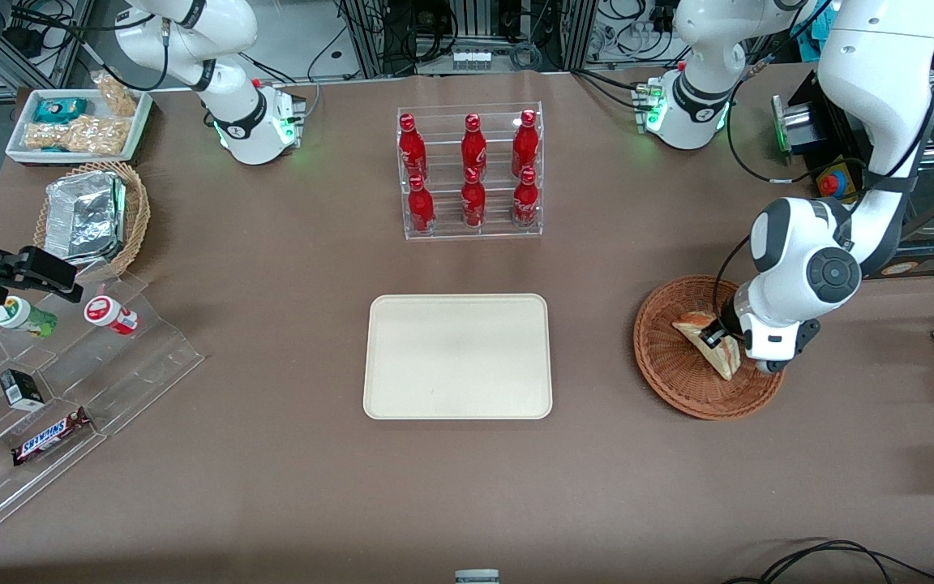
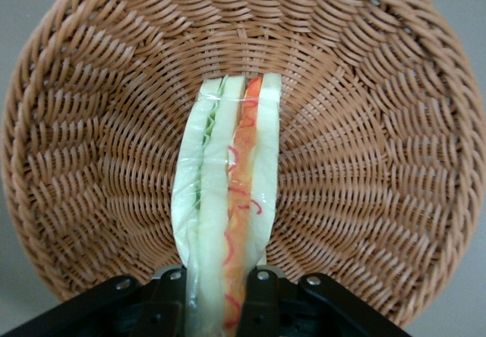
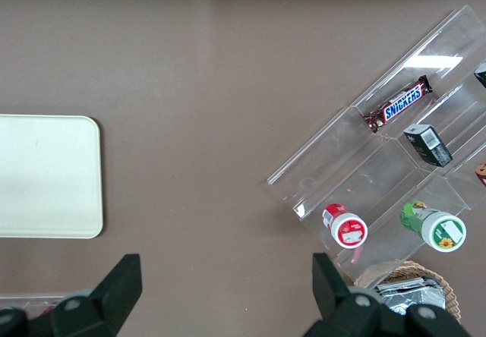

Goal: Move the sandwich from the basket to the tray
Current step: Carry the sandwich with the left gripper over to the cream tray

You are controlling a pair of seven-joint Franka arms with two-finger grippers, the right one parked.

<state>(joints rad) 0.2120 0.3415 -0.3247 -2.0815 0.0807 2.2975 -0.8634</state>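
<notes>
One small triangular sandwich (image 1: 710, 345) of pale bread with green and red-orange filling, wrapped in clear film, seen inside the round reddish-brown woven wicker basket (image 1: 661, 357) toward the working arm's end of the worktop, at mid-height of the front frame. Stood on edge there, not flat, with its long axis running straight out from the left arm's black two-finger hand (image 1: 714, 331) toward the basket's middle. In the wrist view, sandwich (image 2: 228, 223) caught between the black fingers (image 2: 262, 295), one on each bread face; hand (image 2: 216, 299) judged to be pinching it, pressed in on the wrap and not spread. Wicker basket (image 2: 91, 162) wall rose all around, so judged not yet lifted clear of the rim.

Needed for the coming move: up over the rim first, then sideways toward the parked arm's end, where the flat cream-coloured rectangular tray (image 1: 457, 357) lay in the centre of the front frame, well apart from the basket, nothing on it. Same tray (image 3: 45, 177) bare in the parked arm's wrist view too.

Other holders: clear acrylic rack (image 1: 471, 174) in the upper middle, carrying six red bottles; lighter tan wicker basket (image 1: 134, 215) with a foil container; white tray (image 1: 78, 122) of snack packets in the upper corner.
</notes>
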